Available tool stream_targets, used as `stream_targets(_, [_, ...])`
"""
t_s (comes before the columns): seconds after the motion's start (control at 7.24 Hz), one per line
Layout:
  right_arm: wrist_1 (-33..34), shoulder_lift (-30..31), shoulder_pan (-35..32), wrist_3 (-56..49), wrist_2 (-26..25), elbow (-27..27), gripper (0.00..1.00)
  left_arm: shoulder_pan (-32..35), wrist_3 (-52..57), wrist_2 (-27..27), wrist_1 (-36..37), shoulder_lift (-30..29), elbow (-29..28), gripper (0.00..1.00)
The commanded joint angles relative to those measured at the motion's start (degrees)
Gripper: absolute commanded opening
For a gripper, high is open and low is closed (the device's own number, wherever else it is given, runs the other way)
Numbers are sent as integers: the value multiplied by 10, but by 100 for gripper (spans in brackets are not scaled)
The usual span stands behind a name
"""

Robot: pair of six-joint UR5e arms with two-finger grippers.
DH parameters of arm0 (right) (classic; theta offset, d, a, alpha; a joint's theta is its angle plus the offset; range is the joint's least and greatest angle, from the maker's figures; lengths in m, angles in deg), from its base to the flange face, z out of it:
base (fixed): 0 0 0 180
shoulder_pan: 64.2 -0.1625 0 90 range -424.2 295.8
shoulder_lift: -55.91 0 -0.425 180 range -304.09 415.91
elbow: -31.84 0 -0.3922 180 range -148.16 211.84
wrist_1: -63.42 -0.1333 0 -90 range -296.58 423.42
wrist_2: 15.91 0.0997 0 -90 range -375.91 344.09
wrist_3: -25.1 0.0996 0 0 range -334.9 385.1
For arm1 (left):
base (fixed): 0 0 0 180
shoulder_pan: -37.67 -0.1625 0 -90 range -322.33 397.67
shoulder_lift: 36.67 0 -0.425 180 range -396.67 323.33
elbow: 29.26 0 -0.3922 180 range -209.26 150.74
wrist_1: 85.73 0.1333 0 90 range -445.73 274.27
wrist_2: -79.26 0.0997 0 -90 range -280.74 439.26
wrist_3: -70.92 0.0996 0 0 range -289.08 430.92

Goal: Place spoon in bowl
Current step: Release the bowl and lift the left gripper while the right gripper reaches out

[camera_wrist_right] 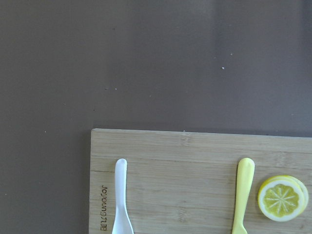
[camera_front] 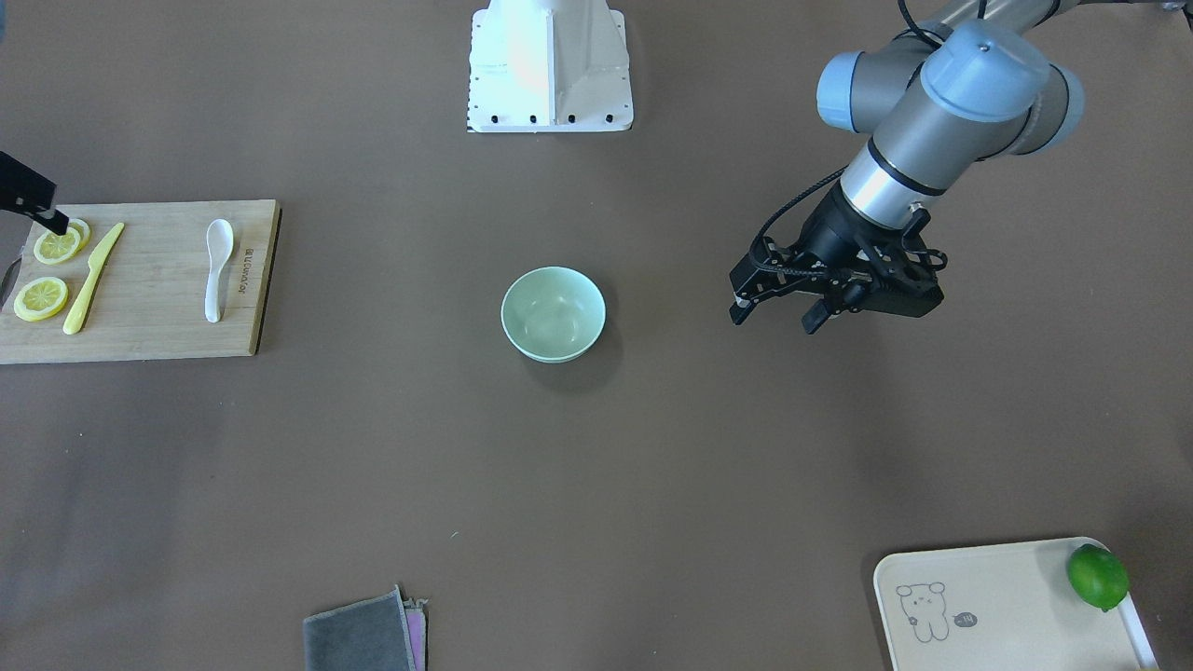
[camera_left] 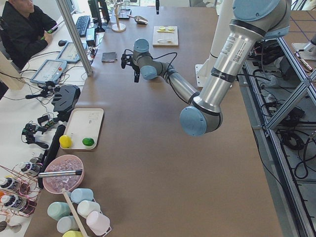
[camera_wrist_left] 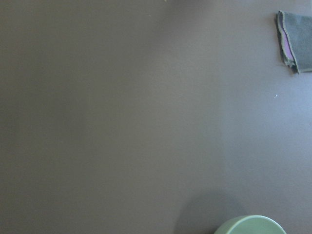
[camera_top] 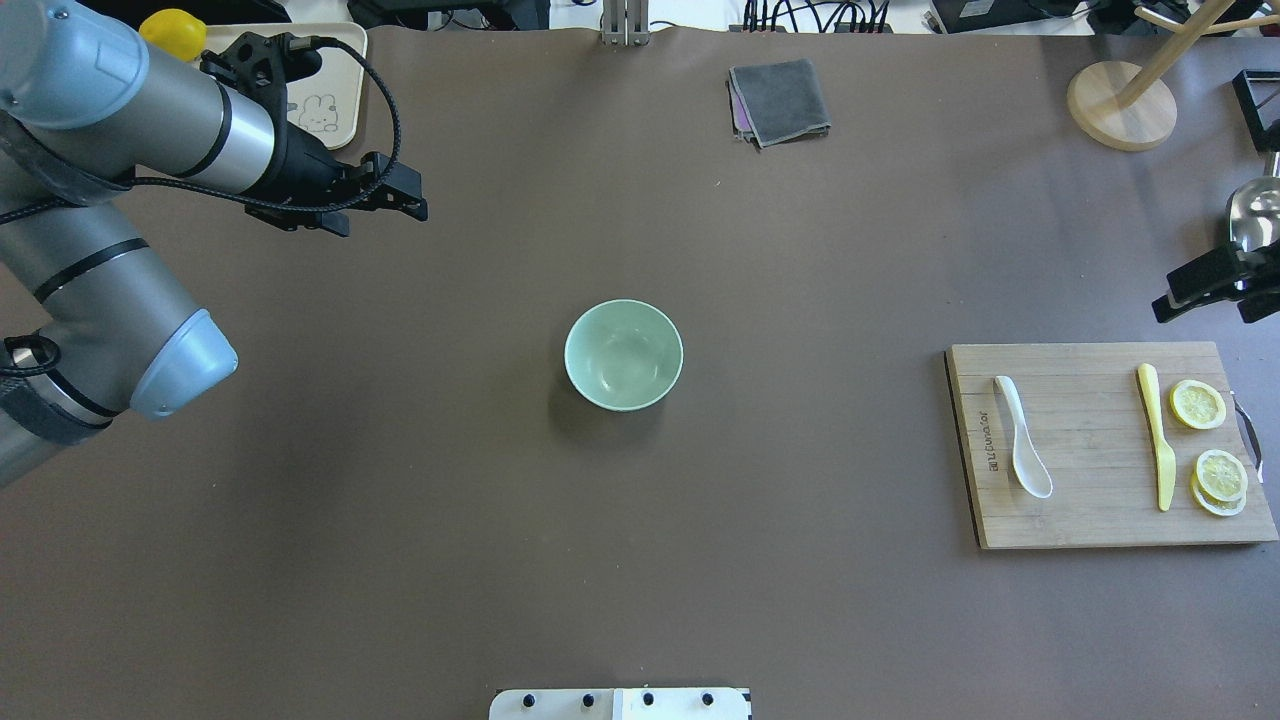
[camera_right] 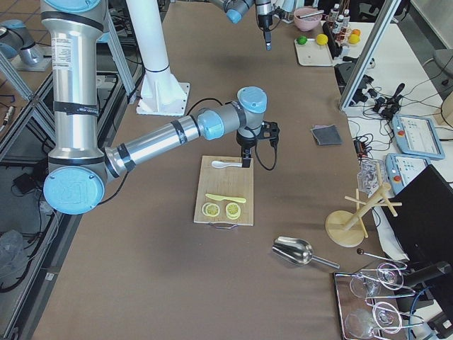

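The white spoon (camera_top: 1022, 450) lies on a wooden cutting board (camera_top: 1085, 520) at the table's right, scoop toward the robot; it also shows in the front view (camera_front: 218, 270) and the right wrist view (camera_wrist_right: 121, 195). The mint-green bowl (camera_top: 623, 355) stands empty at the table's middle (camera_front: 553, 313); its rim shows in the left wrist view (camera_wrist_left: 248, 225). My right gripper (camera_top: 1200, 312) hangs open above the board's far right edge, apart from the spoon. My left gripper (camera_top: 380, 215) is open and empty, up in the air far left of the bowl (camera_front: 774, 320).
A yellow plastic knife (camera_top: 1160, 440) and lemon slices (camera_top: 1198, 404) share the board. A grey cloth (camera_top: 780, 100) lies at the far side. A cream tray (camera_front: 988, 606) with a lime (camera_front: 1097, 576) sits far left. A wooden stand (camera_top: 1120, 100) and metal scoop (camera_top: 1255, 210) are far right.
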Motion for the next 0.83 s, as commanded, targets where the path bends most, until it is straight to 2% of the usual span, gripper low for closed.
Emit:
stream_targets(0.0, [-114, -2, 91, 89, -66, -48, 100, 3, 3, -1, 0, 4, 0, 98])
stream_targets(0.14, [-167, -6, 105, 91, -66, -92, 100, 4, 5, 0, 0, 4, -2, 98])
stream_targets(0.28, [-194, -16, 119, 93, -69, -112, 100, 4, 19, 1, 0, 6, -2, 98])
stream_targets(0.41, [-197, -29, 137, 140, -72, -113, 100, 4, 19, 1, 0, 8, -3, 98])
stream_targets(0.69, [-196, -42, 179, 186, -115, -113, 100, 7, 20, -1, 0, 9, -3, 98])
